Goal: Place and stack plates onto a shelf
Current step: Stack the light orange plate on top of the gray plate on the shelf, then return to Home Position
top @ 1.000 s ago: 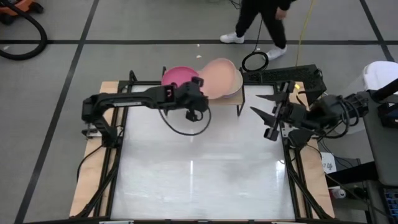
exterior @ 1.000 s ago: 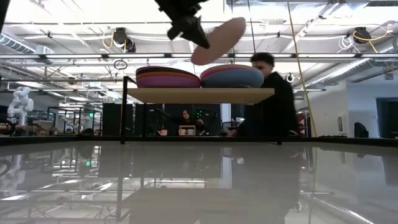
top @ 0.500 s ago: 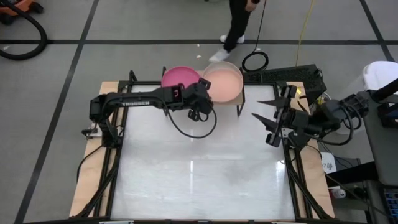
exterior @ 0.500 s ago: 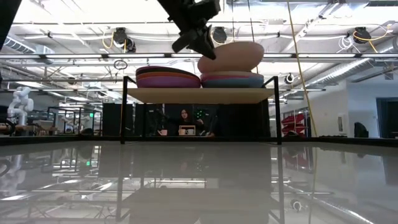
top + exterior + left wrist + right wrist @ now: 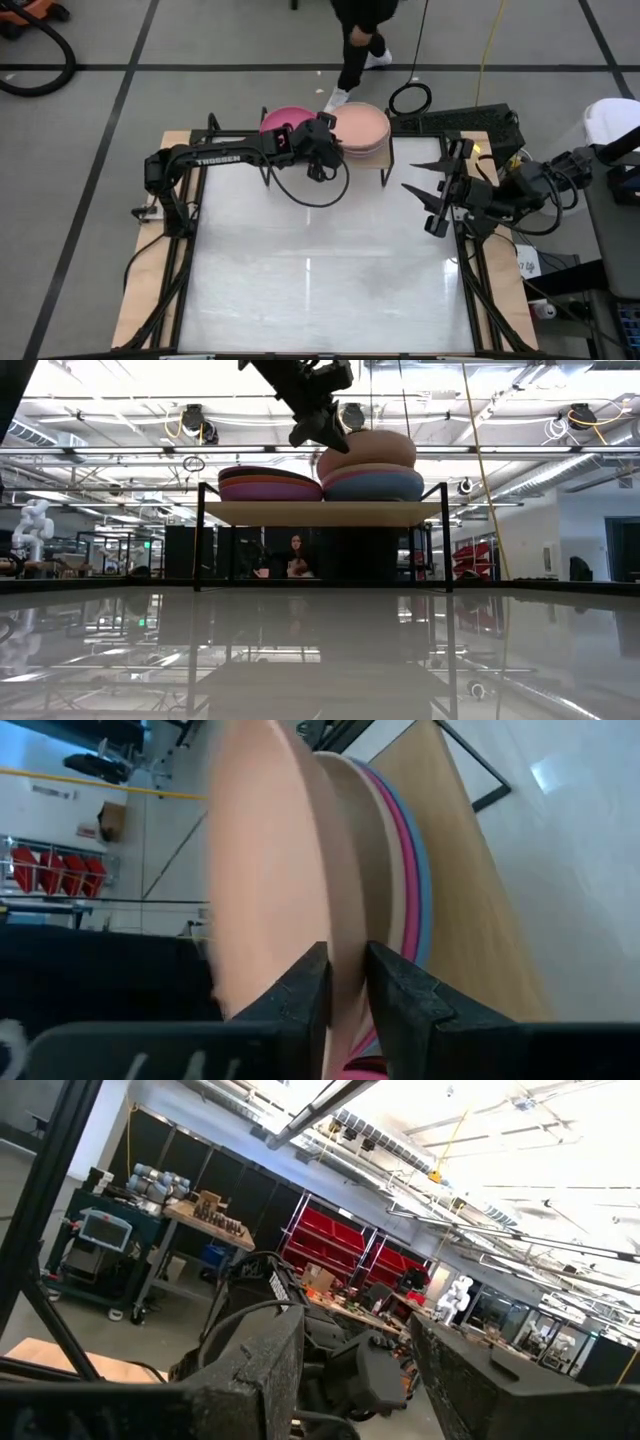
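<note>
High view: my left gripper (image 5: 330,152) at far edge, letting go of light pink plate (image 5: 362,124) atop right stack on shelf (image 5: 372,158).

Low view: plate (image 5: 368,452) sat tilted; I judged early release risked slide-off.

Left wrist view: fingers (image 5: 300,992) opening around rim.

Right wrist view: right gripper (image 5: 350,1370) part open, empty, right edge.

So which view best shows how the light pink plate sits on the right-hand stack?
The low view: side-on, the light pink plate sits tilted on the stack, the left gripper at its edge. The high view shows only its round top. The left wrist view shows its rim between the opening fingers. The right wrist view misses it.
</note>
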Controlling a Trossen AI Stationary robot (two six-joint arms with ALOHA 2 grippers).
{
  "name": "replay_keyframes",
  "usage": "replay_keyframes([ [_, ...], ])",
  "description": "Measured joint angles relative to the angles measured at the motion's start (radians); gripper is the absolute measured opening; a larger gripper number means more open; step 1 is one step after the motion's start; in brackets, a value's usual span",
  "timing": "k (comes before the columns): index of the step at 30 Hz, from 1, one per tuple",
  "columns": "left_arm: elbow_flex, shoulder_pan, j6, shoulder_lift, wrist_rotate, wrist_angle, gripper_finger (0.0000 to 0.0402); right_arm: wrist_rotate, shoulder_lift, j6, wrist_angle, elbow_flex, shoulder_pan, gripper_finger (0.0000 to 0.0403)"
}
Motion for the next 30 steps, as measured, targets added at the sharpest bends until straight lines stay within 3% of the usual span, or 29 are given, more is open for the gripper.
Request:
replay_keyframes([
  [14, 0.0, -0.013, -0.026, -0.008, -0.007, 0.039, 0.0194, 0.0, 0.001, 0.005, -0.007, 0.0, 0.0, 0.0169],
  [19, 0.019, -0.027, -0.051, -0.035, -0.134, -0.012, 0.0219, 0.001, 0.0, 0.007, -0.024, 0.0, 0.0, 0.0169],
  [24, 0.045, -0.058, -0.148, -0.193, -0.16, -0.055, 0.0217, 0.086, -0.014, 0.007, -0.083, 0.0, 0.0, 0.0169],
  [27, 0.045, -0.065, -0.258, -0.316, -0.1, -0.065, 0.0208, 0.181, -0.043, 0.027, -0.161, 0.0, -0.001, 0.0169],
  [30, 0.045, -0.062, -0.369, -0.445, -0.034, -0.113, 0.019, 0.205, -0.08, 0.119, -0.256, 0.0, -0.001, 0.0169],
])
